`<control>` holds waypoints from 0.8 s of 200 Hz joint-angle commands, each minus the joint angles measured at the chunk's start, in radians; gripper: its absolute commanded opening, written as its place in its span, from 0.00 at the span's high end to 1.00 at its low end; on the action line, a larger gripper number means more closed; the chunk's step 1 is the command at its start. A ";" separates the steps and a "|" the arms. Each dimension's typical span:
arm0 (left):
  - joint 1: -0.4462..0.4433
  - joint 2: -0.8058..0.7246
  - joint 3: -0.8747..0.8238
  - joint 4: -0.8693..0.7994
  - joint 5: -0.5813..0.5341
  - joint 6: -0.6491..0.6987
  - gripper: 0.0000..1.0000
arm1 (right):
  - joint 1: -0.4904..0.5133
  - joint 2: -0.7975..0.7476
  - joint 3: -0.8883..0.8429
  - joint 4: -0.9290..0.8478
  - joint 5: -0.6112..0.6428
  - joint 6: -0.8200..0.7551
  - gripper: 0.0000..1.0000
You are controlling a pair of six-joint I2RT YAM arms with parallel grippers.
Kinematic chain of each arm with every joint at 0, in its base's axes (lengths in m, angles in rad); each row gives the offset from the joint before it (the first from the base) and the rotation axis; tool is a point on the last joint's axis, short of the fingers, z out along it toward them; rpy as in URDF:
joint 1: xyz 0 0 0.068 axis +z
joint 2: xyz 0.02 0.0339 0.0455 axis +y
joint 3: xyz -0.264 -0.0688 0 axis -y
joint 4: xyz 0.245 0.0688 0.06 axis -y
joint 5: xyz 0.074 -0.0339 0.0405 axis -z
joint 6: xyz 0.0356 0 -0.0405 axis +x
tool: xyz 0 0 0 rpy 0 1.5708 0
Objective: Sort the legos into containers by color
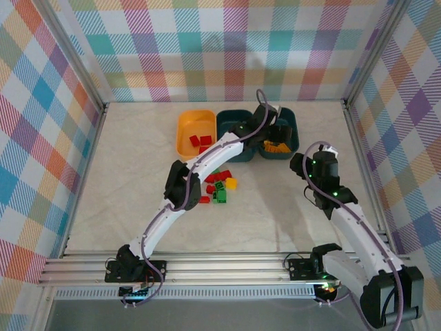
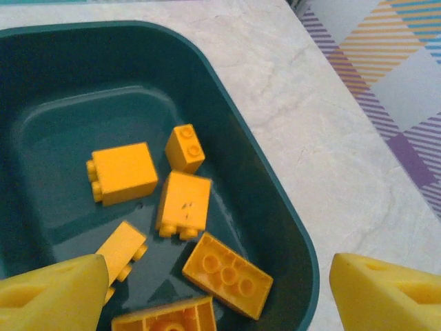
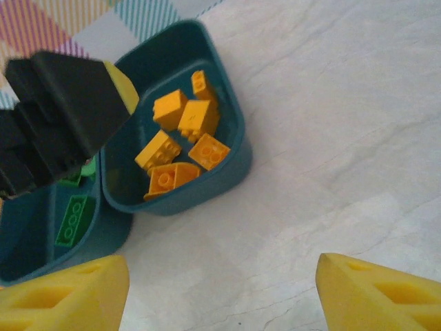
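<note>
Left gripper [image 2: 220, 296] hovering over the right teal tub [image 2: 282, 207], fingers spread wide, nothing between them. Yellow bricks [image 2: 124, 172] lying inside, one being cut off by the bottom edge, another half hidden behind a fingertip. Right gripper [image 3: 220, 289] hanging over bare table [image 3: 331, 138], fingers apart, empty. Left arm [image 1: 207, 162] covering much of the middle teal tub [image 3: 31, 241] and part of the loose pile [image 1: 220, 187]. Red bricks [image 1: 203, 142] sitting in the orange tub [image 1: 185, 131].

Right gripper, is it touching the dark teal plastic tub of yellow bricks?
Apart. Right wrist view shows bare table between the open right gripper and the dark teal plastic tub.
</note>
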 commanded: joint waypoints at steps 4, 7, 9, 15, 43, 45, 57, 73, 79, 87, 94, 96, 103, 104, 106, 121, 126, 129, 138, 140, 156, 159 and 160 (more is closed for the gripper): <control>0.066 -0.357 -0.413 0.173 0.010 -0.063 0.17 | 0.149 0.130 0.062 0.085 -0.074 -0.097 0.29; 0.078 -0.396 -0.485 0.216 0.016 -0.082 0.17 | 0.172 0.145 0.070 0.085 -0.069 -0.106 0.29; 0.086 -0.423 -0.533 0.250 0.018 -0.095 0.17 | 0.188 0.161 0.076 0.086 -0.069 -0.111 0.29; 0.111 -0.500 -0.665 0.320 0.022 -0.135 0.17 | 0.233 0.201 0.092 0.087 -0.068 -0.125 0.29; 0.233 -0.799 -1.165 0.439 -0.021 -0.309 0.15 | 0.385 0.375 0.159 0.078 -0.120 -0.124 0.30; 0.240 -0.817 -1.196 0.441 -0.025 -0.318 0.15 | 0.401 0.401 0.168 0.071 -0.136 -0.117 0.30; 0.284 -0.913 -1.365 0.443 -0.042 -0.368 0.14 | 0.451 0.470 0.199 0.055 -0.182 -0.105 0.34; 0.338 -1.022 -1.567 0.471 -0.038 -0.417 0.14 | 0.537 0.567 0.247 0.035 -0.211 -0.103 0.36; 0.352 -1.057 -1.637 0.479 -0.037 -0.428 0.14 | 0.561 0.596 0.266 0.021 -0.214 -0.102 0.36; 0.363 -1.098 -1.710 0.476 -0.042 -0.436 0.14 | 0.602 0.642 0.296 -0.006 -0.202 -0.092 0.36; 0.368 -1.137 -1.758 0.469 -0.053 -0.435 0.14 | 0.622 0.666 0.305 -0.010 -0.198 -0.079 0.36; 0.370 -1.147 -1.773 0.467 -0.054 -0.434 0.14 | 0.630 0.676 0.308 -0.006 -0.203 -0.074 0.36; 0.372 -1.180 -1.809 0.459 -0.063 -0.431 0.14 | 0.640 0.703 0.314 0.002 -0.217 -0.060 0.36; 0.373 -1.185 -1.816 0.458 -0.064 -0.431 0.14 | 0.640 0.703 0.314 0.002 -0.217 -0.060 0.36; 0.373 -1.194 -1.825 0.455 -0.067 -0.429 0.14 | 0.642 0.714 0.316 0.001 -0.219 -0.053 0.35; 0.378 -1.256 -1.880 0.438 -0.080 -0.419 0.14 | 0.645 0.760 0.331 0.008 -0.249 -0.032 0.36; 0.378 -1.274 -1.892 0.433 -0.084 -0.414 0.14 | 0.645 0.772 0.336 0.007 -0.254 -0.029 0.35; 0.378 -1.284 -1.898 0.431 -0.086 -0.411 0.14 | 0.646 0.775 0.338 0.007 -0.257 -0.027 0.35; 0.380 -1.311 -1.913 0.425 -0.092 -0.404 0.14 | 0.649 0.797 0.346 0.008 -0.272 -0.028 0.36; 0.380 -1.317 -1.915 0.425 -0.094 -0.402 0.14 | 0.649 0.798 0.347 0.007 -0.274 -0.028 0.36; 0.381 -1.345 -1.925 0.410 -0.101 -0.389 0.13 | 0.653 0.829 0.360 -0.012 -0.264 -0.020 0.36; 0.382 -1.348 -1.926 0.407 -0.103 -0.387 0.12 | 0.653 0.831 0.360 -0.013 -0.260 -0.020 0.36; 0.382 -1.350 -1.926 0.407 -0.104 -0.386 0.12 | 0.653 0.832 0.359 -0.015 -0.256 -0.020 0.36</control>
